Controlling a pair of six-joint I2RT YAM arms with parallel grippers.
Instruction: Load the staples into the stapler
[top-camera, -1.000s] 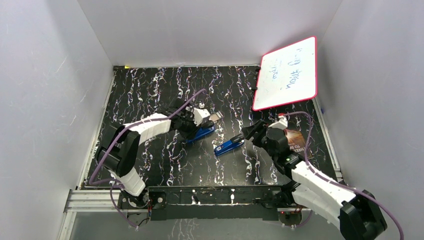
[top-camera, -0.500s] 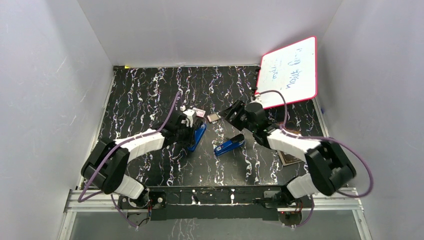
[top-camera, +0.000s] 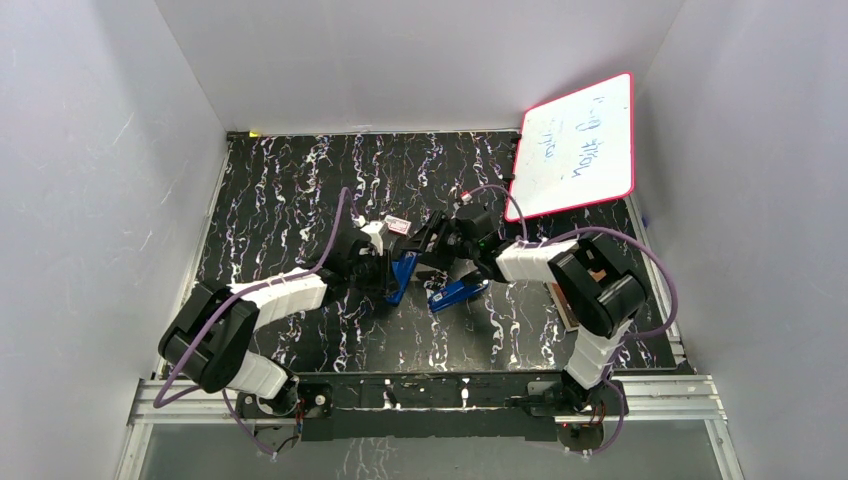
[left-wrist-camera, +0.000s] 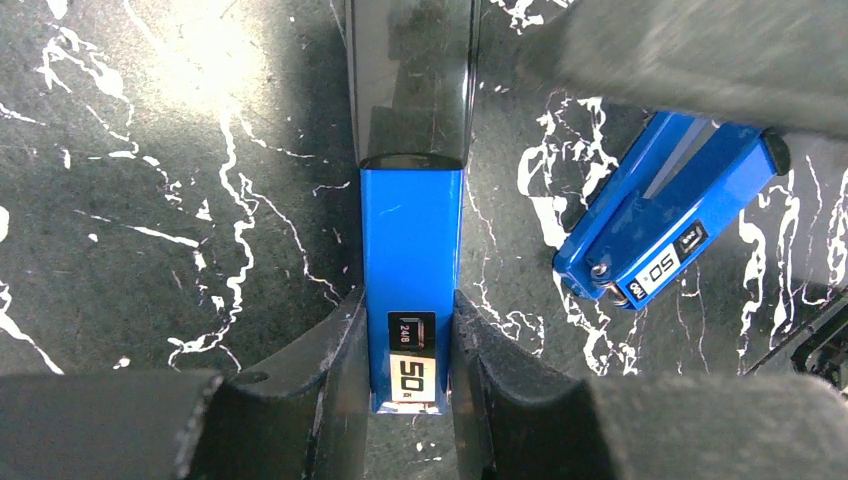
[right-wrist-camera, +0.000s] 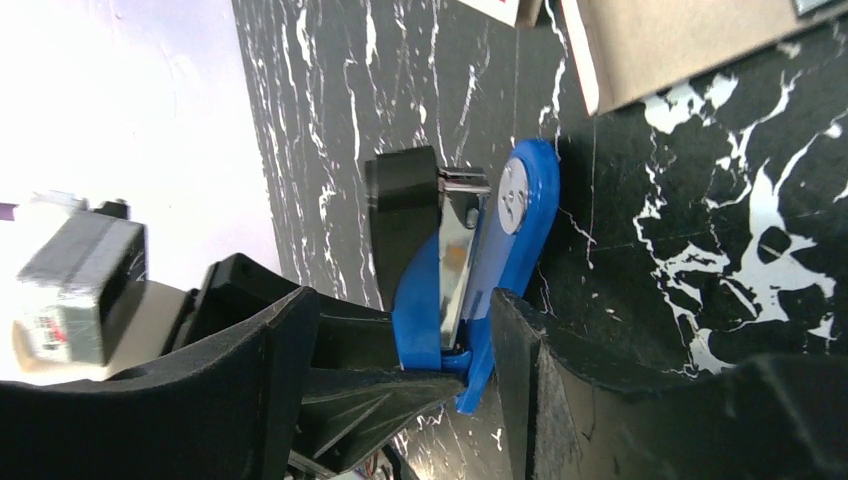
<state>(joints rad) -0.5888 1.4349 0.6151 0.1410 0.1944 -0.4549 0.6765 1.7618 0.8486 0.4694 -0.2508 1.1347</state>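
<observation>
Since a second ago the right arm has swung from the right side of the top view across to its middle, so the right hand (top-camera: 432, 244) now sits just right of the left hand (top-camera: 386, 267). The left arm has bent in closer, and the blue stapler with a black front end (top-camera: 403, 272) that it carries has turned from pointing right to pointing nearly up the frame. The second blue stapler (top-camera: 457, 292), closed and flat on the black, white-veined counter (top-camera: 280, 200), has kept its place just below and right of the two hands.

The left hand is clamped on the blue stapler with a black front end. In its wrist view the two dark fingers (left-wrist-camera: 335, 370) press the blue sides at the rear, at bottom centre, beside a small label reading 50. The second blue stapler lies apart at the right of that view.

The right hand stands wide open and holds nothing. In its wrist view its fingers (right-wrist-camera: 250, 380) rise from the lower corners with the held stapler between them. Whether the right-side one touches the blue edge I cannot tell. A silvery metal strip (right-wrist-camera: 456, 255) shows between the stapler's blue parts, and I cannot tell whether it is staples or bare rail. A brown cardboard box lies at the upper right there. A red-framed whiteboard (top-camera: 575, 150) sits at the upper right of the top view.
</observation>
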